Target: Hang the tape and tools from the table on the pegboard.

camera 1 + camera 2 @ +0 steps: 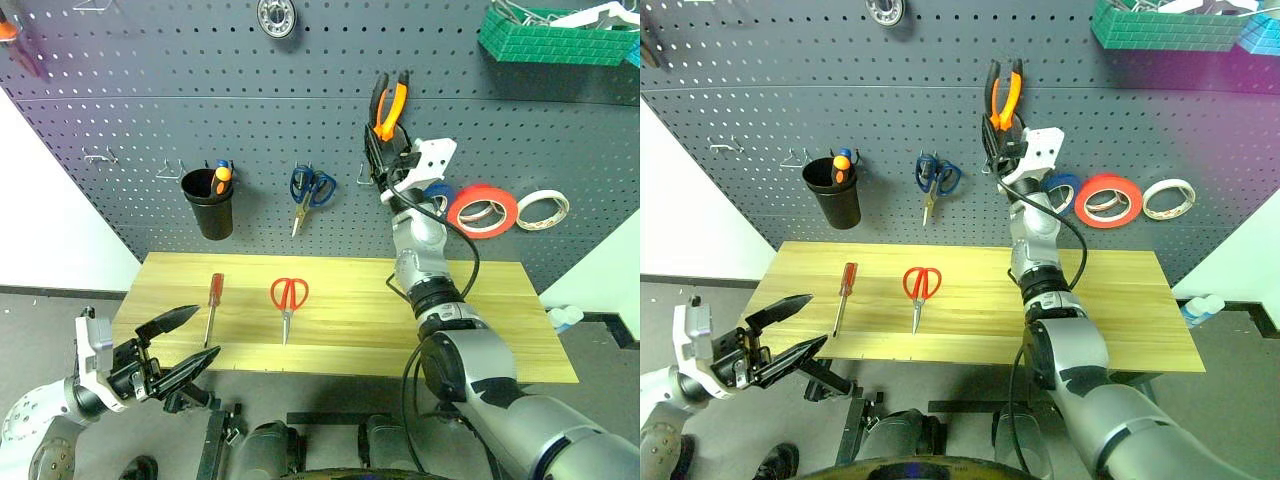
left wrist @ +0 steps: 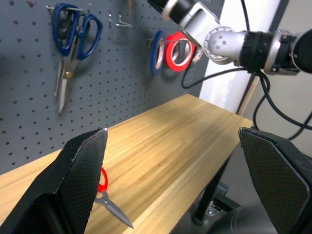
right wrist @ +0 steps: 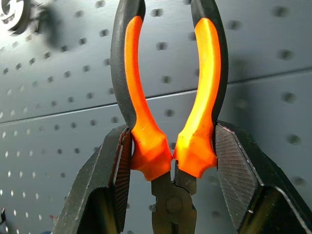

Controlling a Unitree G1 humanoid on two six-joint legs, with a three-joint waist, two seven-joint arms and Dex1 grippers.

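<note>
- The right pincer [image 1: 385, 150] is raised against the pegboard [image 1: 150, 100] and clamped on the pliers [image 1: 390, 103], its two black fingers [image 3: 239, 175] pressing the lower ends of the orange-and-black handles, which stick up above it.
- Whether the pliers touch the board or a hook is hard to tell.
- Just beside that pincer, on its outer side, the red-orange tape [image 1: 483, 210] hangs on the pegboard, with a blue roll [image 1: 437, 192] between them and a white roll [image 1: 542, 209] further out.
- The left pincer [image 1: 180, 350] hangs low at the table's [image 1: 480, 320] near edge, fingers spread wide apart and holding nothing.
- Just ahead of it on the table lies the red-handled screwdriver [image 1: 213, 305], and beyond that, towards the right arm, the red-handled scissors [image 1: 288, 300], blades pointing at the near edge.
- On the pegboard above these hang blue-handled scissors [image 1: 311, 190] and a black cup [image 1: 208, 202].
</note>
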